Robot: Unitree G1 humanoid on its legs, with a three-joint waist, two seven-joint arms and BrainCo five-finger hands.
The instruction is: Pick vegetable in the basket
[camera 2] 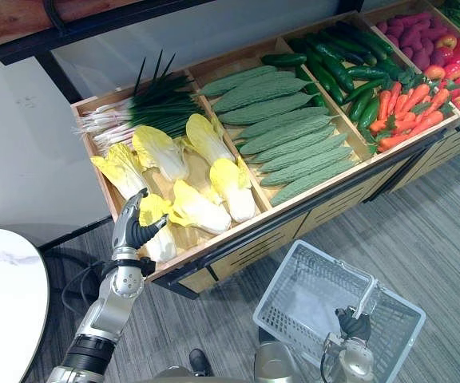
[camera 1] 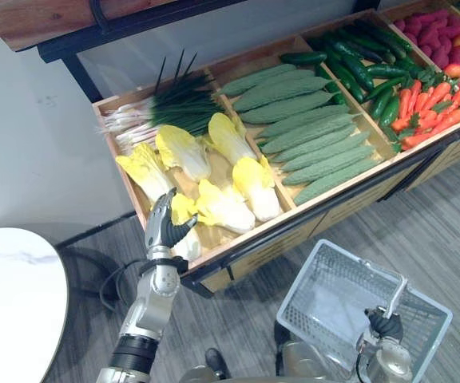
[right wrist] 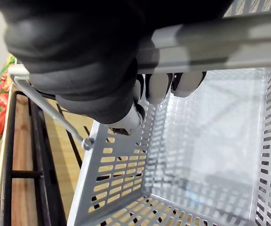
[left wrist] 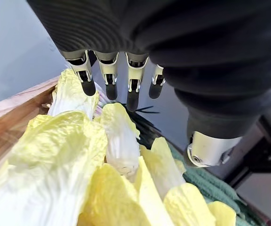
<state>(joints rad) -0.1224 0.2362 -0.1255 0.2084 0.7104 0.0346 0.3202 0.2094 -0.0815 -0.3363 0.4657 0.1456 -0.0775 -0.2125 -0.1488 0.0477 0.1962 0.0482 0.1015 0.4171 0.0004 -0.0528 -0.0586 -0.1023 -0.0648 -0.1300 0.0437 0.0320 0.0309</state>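
Left hand (camera 1: pixel 164 227) hovers over the nearest cabbage (camera 1: pixel 188 244), at seven o'clock on the stand (camera 1: pixel 282 242). Its fingers (left wrist: pixel 108 75) are straight and spread, apparently touching nothing. Best move: lower the palm squarely onto the cabbage, then wrap. At five o'clock, the right hand (camera 1: pixel 384 325) is clamped round the empty basket's (camera 1: pixel 294 291) handle (right wrist: pixel 229 44).

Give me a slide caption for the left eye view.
Left robot hand open above the yellow cabbages in the wooden display; right robot hand holds an empty grey basket by its handle.
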